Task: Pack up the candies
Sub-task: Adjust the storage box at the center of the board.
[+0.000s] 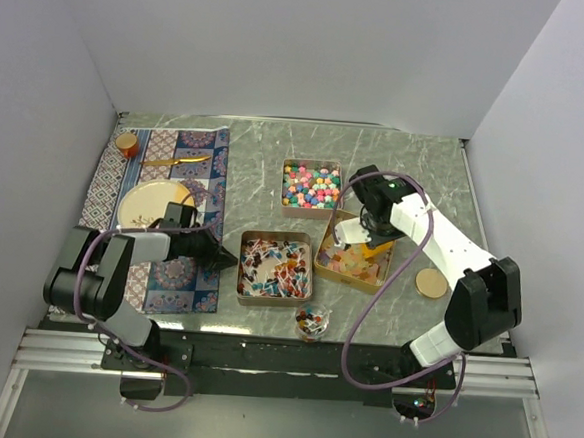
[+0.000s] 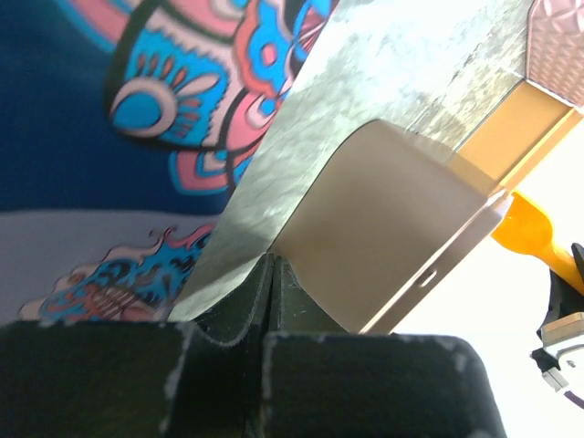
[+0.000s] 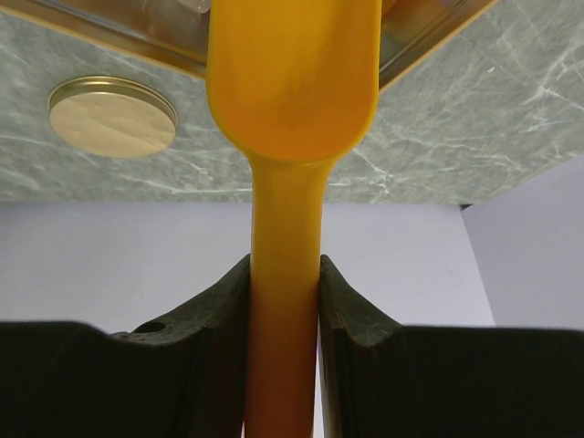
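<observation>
Three open tins hold candies: multicolour balls (image 1: pixel 310 184) at the back, small lollipops with white sticks and mixed-colour heads in front, and translucent yellow-pink squares (image 1: pixel 347 260) on the right. A small glass jar (image 1: pixel 312 322) with mixed candies stands near the front edge. My right gripper (image 1: pixel 371 237) (image 3: pixel 285 269) is shut on the handle of an orange scoop (image 1: pixel 378 250) (image 3: pixel 294 73), whose bowl is over the squares tin. My left gripper (image 1: pixel 221 259) (image 2: pixel 272 266) is shut and empty, low at the mat's right edge beside the lollipop tin's wall (image 2: pixel 392 228).
A gold round lid (image 1: pixel 431 282) (image 3: pixel 112 116) lies on the marble table right of the squares tin. A patterned mat (image 1: pixel 162 220) on the left carries a gold plate (image 1: pixel 153 201), a gold utensil (image 1: pixel 176 160) and a small orange pot (image 1: pixel 127 144). White walls enclose the table.
</observation>
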You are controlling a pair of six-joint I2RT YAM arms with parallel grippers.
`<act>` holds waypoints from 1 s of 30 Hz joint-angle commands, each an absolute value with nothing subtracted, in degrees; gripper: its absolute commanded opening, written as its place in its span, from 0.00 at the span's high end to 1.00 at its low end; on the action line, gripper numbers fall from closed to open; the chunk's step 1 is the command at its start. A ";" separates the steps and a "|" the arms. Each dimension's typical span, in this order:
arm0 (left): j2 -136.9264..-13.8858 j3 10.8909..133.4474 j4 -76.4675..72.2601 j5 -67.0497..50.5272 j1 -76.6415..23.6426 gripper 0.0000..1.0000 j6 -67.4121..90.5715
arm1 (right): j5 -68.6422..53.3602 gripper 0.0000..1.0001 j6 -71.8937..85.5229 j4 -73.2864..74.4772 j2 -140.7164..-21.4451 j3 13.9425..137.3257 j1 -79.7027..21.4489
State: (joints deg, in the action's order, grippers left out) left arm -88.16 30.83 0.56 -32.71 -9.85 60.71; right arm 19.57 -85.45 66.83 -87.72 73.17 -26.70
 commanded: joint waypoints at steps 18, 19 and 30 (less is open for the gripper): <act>-91.76 34.54 -2.46 -35.24 -10.28 0.99 59.50 | 5.01 1.00 -81.38 56.70 -85.96 61.17 -26.54; -91.93 34.72 -2.37 -35.24 -10.28 0.99 59.41 | 4.84 1.00 -82.87 55.82 -85.70 60.13 -26.54; -92.02 34.36 -2.64 -35.24 -10.28 0.99 59.50 | 3.69 1.00 -87.89 51.50 -85.51 57.21 -26.10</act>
